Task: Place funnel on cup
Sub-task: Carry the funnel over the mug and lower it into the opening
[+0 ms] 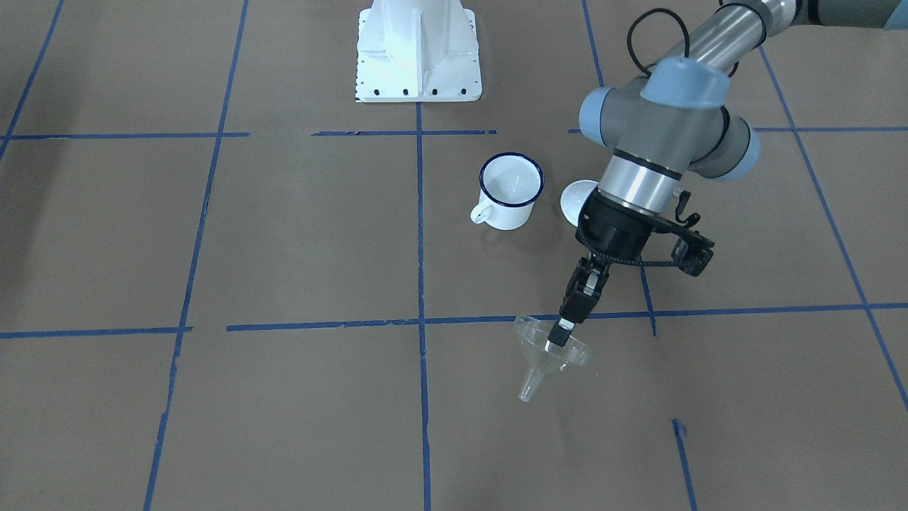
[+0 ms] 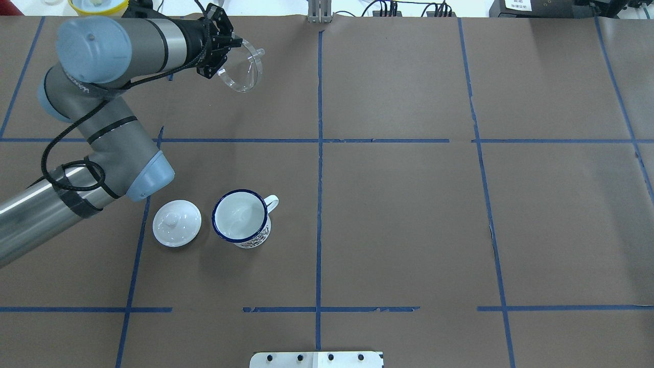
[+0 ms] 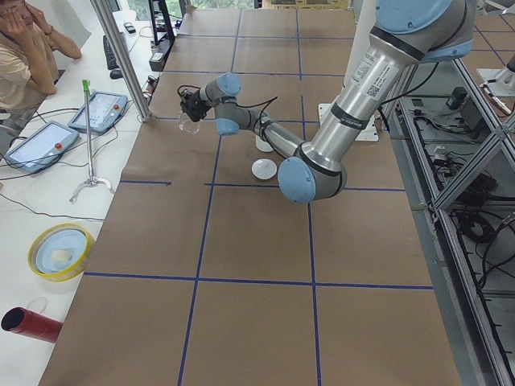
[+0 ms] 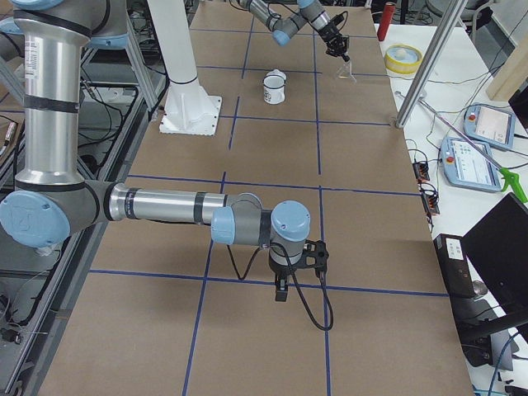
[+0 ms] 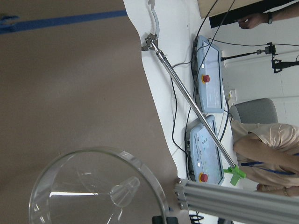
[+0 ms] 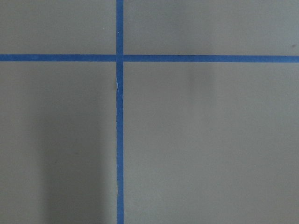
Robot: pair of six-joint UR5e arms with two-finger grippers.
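Funnel and jaws: the left gripper (image 1: 560,332) is clenched on the rim of the funnel (image 1: 540,360). In the front-facing view one finger (image 1: 572,308) reaches inside the wide mouth, so the rim wall sits between the jaws. The cone and the spout hang outside the grip, beyond the fingertips.
Funnel pose: it is tilted onto its side. The wide mouth is turned toward the gripper and the short spout points to the operators' edge of the desk. The left wrist camera looks straight into the mouth and sees the spout through the clear wall. No part touches the desk.
Funnel place: close to the operators' edge of the desk (image 2: 409,214), on the robot's left half, just left of the middle tape line (image 2: 320,92).
Funnel look: clear, colourless plastic with a round wide mouth, a thin rim and a narrow short spout. The brown paper shows through it.
Cup: the cup (image 2: 240,216) stands upright near the middle of the desk, a little to the robot's left of the middle tape line and well apart from the funnel. It is white with a dark blue rim, and its small handle points toward the robot's right and the operators' edge. The inside shows nothing in it.
Lid: a round white lid (image 2: 177,223) with a knob lies flat just beside the cup, on the robot's left of it, not touching.
Right gripper: the right gripper (image 4: 280,290) points down over the desk near the end on the robot's right. Only the side view shows it, so I cannot tell the state of its jaws.
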